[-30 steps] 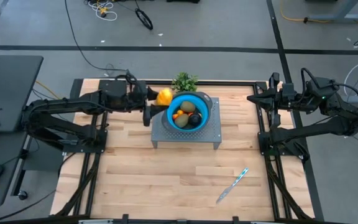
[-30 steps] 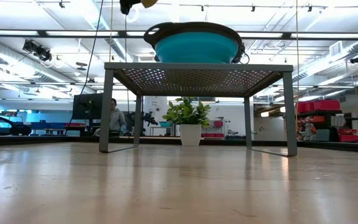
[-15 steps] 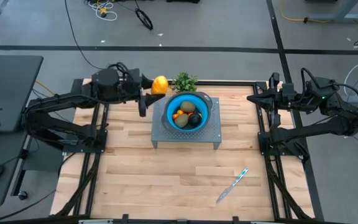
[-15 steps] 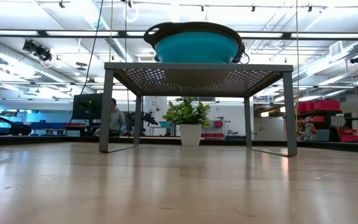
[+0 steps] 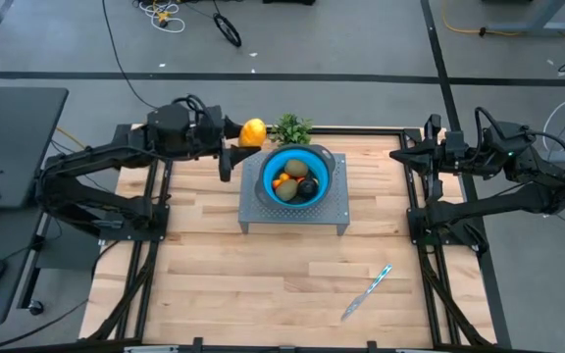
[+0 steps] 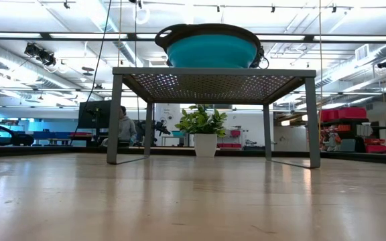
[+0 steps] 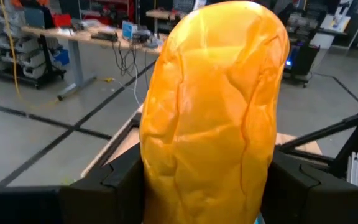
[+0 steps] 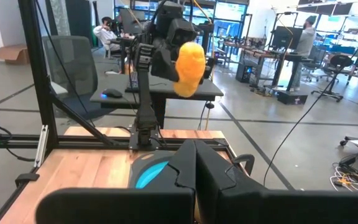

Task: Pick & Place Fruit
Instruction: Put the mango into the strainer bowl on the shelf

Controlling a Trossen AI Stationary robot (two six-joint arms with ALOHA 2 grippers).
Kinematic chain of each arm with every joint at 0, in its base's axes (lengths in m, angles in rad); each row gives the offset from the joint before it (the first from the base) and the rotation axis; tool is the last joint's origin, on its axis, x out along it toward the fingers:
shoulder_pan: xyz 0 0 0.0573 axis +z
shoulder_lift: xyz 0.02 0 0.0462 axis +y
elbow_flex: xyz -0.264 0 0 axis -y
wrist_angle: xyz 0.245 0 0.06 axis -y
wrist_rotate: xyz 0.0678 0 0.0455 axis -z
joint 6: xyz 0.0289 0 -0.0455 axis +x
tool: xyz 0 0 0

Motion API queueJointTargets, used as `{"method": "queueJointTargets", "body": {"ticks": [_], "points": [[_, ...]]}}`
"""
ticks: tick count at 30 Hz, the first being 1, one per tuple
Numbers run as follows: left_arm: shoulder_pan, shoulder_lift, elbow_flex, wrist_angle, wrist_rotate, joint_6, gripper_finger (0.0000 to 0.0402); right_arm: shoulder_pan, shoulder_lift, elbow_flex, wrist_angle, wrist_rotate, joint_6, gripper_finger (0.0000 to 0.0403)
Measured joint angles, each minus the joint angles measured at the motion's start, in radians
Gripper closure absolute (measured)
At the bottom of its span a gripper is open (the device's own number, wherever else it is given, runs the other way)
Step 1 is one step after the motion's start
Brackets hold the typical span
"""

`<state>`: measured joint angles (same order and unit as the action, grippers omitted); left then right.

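The knife (image 5: 366,292) lies alone on the table (image 5: 214,284), near the front edge and well away from both grippers. Farther back, a blue bowl (image 5: 298,175) sits on top of a small grey metal stand (image 5: 332,211). Inside the bowl are little fruits (image 5: 295,182): small orange ones, olive-brown ones and a dark round one. The left gripper (image 5: 242,132) is up in the air, just past the bowl's far left side, near the table's back edge. Its jaws are closed on the big yellow-orange fruit (image 5: 253,131), one finger (image 7: 120,180) on each side, so the fruit sits right between them and fills the left wrist view. From the right wrist view, that fruit hangs high above the bowl and the table. A green plant (image 5: 290,128) stands just beside the held fruit, behind the bowl. The right gripper (image 5: 403,155) waits over the right side of the table, well apart from the bowl, with its jaws shut tight and nothing in them. In the room behind the table, a person (image 6: 122,126) stands by some desks.
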<state>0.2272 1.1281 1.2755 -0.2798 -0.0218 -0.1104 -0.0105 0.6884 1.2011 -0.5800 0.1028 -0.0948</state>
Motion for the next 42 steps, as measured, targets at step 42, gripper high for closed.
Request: {"method": "queueJointTargets", "body": {"ticks": [42], "points": [[-0.019, 0.334, -0.001, 0.052, 0.149, -0.027, 0.0163, 0.0, 0.0, 0.0, -0.023, 0.0, 0.0, 0.0403]]}}
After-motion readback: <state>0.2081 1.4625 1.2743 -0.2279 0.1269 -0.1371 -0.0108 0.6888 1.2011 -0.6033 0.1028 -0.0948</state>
